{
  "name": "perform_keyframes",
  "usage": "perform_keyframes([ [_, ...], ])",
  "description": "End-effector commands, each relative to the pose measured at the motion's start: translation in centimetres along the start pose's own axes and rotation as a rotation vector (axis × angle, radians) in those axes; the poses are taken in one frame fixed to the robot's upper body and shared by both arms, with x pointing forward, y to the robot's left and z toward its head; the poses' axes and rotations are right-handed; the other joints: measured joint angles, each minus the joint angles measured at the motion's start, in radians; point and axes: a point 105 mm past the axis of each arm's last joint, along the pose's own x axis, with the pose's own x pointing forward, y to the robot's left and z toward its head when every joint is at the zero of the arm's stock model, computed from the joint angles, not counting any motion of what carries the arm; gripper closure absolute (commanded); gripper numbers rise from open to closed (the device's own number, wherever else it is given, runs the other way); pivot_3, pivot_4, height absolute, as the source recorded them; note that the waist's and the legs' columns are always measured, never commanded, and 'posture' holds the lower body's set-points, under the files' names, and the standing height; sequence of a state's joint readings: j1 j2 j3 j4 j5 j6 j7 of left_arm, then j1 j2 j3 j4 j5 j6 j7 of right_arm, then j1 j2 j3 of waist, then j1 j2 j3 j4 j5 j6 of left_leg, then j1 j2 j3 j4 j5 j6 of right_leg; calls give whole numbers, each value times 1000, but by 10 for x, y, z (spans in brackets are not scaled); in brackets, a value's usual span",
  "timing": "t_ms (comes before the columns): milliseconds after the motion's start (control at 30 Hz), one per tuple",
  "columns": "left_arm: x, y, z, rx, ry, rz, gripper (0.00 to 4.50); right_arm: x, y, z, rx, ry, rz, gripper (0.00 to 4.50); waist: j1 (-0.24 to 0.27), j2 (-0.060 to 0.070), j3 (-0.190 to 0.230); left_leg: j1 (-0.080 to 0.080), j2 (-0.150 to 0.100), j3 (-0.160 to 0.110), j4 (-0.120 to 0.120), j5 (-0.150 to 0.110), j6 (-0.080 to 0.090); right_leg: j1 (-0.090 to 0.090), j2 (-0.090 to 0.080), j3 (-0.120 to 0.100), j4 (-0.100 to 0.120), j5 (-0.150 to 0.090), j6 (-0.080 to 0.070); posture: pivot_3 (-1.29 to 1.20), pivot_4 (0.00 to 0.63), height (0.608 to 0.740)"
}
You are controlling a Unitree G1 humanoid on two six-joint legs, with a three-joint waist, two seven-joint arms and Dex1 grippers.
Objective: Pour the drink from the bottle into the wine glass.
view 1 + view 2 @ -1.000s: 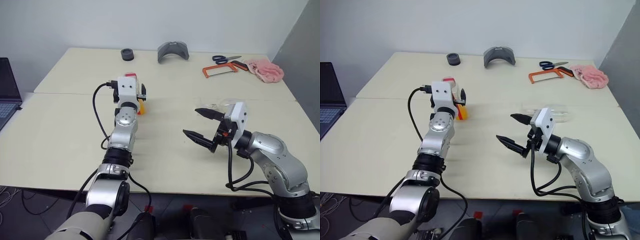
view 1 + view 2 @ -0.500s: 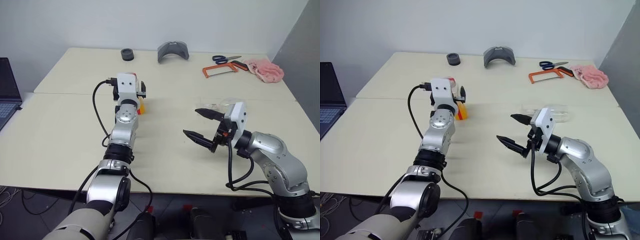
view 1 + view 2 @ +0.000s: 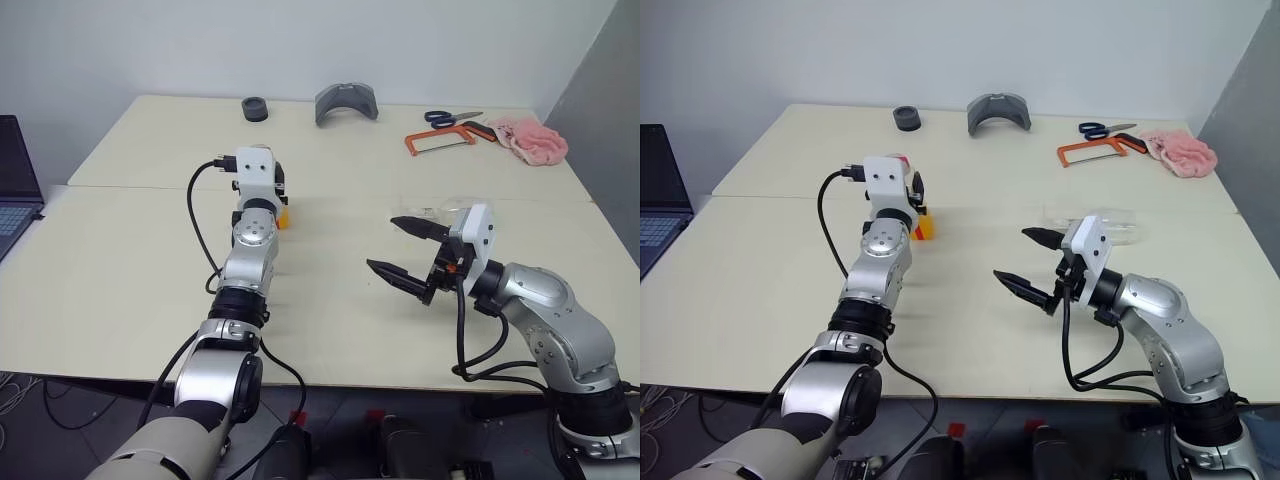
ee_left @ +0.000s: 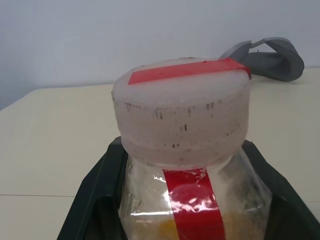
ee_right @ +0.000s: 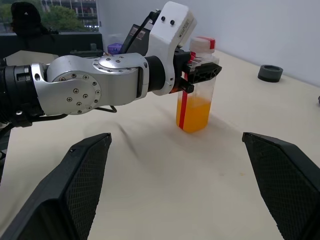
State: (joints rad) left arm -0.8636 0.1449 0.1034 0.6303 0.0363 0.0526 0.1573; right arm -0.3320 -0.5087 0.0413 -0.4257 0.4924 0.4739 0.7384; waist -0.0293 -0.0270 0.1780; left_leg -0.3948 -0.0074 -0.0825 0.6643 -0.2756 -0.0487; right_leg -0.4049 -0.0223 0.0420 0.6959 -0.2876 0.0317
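Left tool [image 5: 200,70] now narrowed onto clear plastic bottle [image 5: 196,87], fingers wider before. Right tool [image 3: 405,250] unchanged, spread wide, holding nothing.

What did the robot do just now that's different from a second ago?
The left hand closed its fingers around the bottle and took hold of it. The bottle stands on the table as before. The right hand stayed open in the same place.
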Motion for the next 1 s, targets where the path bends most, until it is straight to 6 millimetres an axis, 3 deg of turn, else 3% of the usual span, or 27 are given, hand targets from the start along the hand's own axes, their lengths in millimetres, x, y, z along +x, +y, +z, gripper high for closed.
perform_keyframes([
  [33, 1, -3, 19, -17, -69, -9, 2361, -2, -3, 12, -46, -26, -7, 0, 0, 0, 0, 0, 0, 0, 0, 0, 0, 0, 0, 0, 0, 0, 0, 0, 150, 740],
  [200, -5, -6, 18, -58, -85, -74, 2361, -2, -2, 13, -51, -30, -8, 0, 0, 0, 0, 0, 0, 0, 0, 0, 0, 0, 0, 0, 0, 0, 0, 0, 150, 740],
  [400, -23, -14, 20, -128, -116, -289, 2361, -5, 0, 19, -51, -44, -28, 0, 0, 0, 0, 0, 1, 0, 0, 1, -3, 0, 0, 0, 0, 0, 0, 0, 150, 740],
  [500, -43, -32, 25, -110, -142, -539, 2361, -10, 4, 21, -42, -45, -40, 0, 0, 0, 0, 0, 1, 0, 0, 1, -3, 0, 0, 0, 0, 0, 0, 0, 150, 740],
  [633, -87, -60, 35, -114, -149, -1004, 2361, -17, 9, 30, -24, -50, -56, 0, -1, 0, 0, -1, 1, 0, 0, 2, -3, 0, 0, 0, 0, 0, 0, 0, 150, 740],
  [800, -135, -78, 37, -66, -127, -1436, 2361, -13, 18, 46, 15, -66, -39, 0, -3, 0, 0, -1, 1, 0, 0, 0, -1, 0, 0, 0, 0, 0, 0, 0, 150, 740],
  [1000, -153, -90, 33, 10, -132, -1633, 2361, 0, 24, 52, 24, -31, -28, 0, -4, 1, 0, 0, 1, 0, 0, -1, 1, 0, 2, 0, 0, 0, 0, 0, 150, 740],
])
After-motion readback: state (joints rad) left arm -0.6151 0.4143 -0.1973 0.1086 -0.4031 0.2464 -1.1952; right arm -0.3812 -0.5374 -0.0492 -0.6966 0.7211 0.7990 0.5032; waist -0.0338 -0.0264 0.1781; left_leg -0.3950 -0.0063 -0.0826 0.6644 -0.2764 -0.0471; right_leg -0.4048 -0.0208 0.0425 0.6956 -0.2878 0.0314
